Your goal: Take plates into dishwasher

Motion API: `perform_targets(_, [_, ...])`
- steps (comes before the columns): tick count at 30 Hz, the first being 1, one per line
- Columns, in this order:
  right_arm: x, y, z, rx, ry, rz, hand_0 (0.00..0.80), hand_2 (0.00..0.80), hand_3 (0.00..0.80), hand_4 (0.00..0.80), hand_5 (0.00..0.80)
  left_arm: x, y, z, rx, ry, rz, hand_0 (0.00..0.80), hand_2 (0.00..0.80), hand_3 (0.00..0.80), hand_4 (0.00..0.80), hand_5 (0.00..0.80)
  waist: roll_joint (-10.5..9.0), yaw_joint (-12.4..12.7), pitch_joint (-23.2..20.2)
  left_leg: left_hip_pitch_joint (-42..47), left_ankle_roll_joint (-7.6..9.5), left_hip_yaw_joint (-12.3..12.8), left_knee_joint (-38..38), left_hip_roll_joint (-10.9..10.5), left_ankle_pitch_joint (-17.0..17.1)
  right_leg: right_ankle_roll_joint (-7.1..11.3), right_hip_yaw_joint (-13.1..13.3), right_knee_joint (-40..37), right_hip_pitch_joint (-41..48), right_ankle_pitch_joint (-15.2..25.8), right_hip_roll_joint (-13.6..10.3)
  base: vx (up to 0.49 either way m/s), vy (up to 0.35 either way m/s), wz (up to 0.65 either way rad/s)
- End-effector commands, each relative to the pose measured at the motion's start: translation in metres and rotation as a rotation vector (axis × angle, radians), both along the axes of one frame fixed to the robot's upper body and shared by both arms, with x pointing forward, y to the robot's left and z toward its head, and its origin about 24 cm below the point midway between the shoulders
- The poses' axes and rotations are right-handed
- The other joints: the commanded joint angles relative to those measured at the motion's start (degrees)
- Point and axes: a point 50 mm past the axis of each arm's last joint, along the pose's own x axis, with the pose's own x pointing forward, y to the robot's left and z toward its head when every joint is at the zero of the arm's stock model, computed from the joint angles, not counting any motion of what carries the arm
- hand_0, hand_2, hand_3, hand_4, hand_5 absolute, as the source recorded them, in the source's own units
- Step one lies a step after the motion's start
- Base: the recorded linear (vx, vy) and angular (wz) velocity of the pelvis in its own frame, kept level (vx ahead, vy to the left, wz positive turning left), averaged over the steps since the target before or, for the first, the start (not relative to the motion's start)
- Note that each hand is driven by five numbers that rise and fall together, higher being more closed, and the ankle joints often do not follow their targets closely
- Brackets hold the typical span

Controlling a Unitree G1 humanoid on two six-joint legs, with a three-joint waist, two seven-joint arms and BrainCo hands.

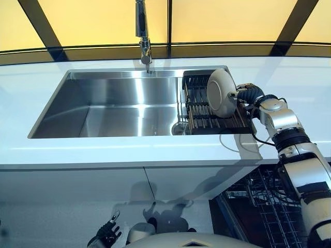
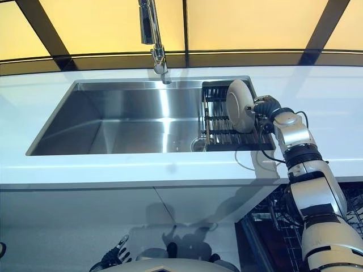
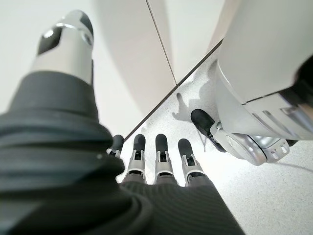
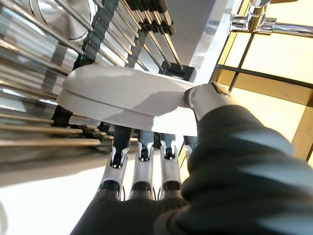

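Right hand (image 1: 247, 94) at right centre of frame: fingers (image 4: 142, 152) and thumb pinch white plate (image 1: 221, 93), standing on edge in dark rack (image 1: 207, 116) over sink (image 1: 119, 106). Left hand (image 1: 106, 233) lower left, fingers relaxed, empty.

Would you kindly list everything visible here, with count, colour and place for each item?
plate: one, white, standing on edge in the rack, held by the right robot hand.
rack: one, black, over the right end of the sink.
sink: one, steel, set in the counter; a round drain shows beside the rack.
tap: one, chrome, behind the sink.
counter: one, white, around the sink.
cupboard doors: white, below the counter.
dishwasher basket: one, dark wire, low on the right, under the counter.
right robot hand: thumb and fingers pinching the plate's rim.
left robot hand: hanging low by the cupboard doors, fingers straight, holding nothing.
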Motion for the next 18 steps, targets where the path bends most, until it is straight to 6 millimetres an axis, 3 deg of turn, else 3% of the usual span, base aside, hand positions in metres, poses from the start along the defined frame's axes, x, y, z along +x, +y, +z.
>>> perform_targets(1, [0.008,-0.006,0.050,-0.065,-0.164,-0.005,0.800,0.800,0.800,0.800,0.800,0.013,0.014,0.005,0.043,-0.008,-0.024,0.000,0.000,0.000,0.000,0.000,-3.14,0.29,-0.27,0.66,-1.06,2.95,-0.16,-1.09,-3.32,3.84,0.95,0.47,0.86,-2.08,-2.49,0.000,0.000,0.00])
perform_targets(18, [0.005,0.003,0.098,0.156,-0.387,0.123,0.800,0.800,0.800,0.800,0.800,0.011,0.016,0.003,0.050,0.007,-0.030,0.000,0.000,0.000,0.000,0.000,-5.22,-0.86,-1.90,1.28,-0.86,3.79,-0.04,-1.20,-4.19,4.15,1.95,0.52,0.97,-2.14,-2.14,-0.006,0.011,-0.01])
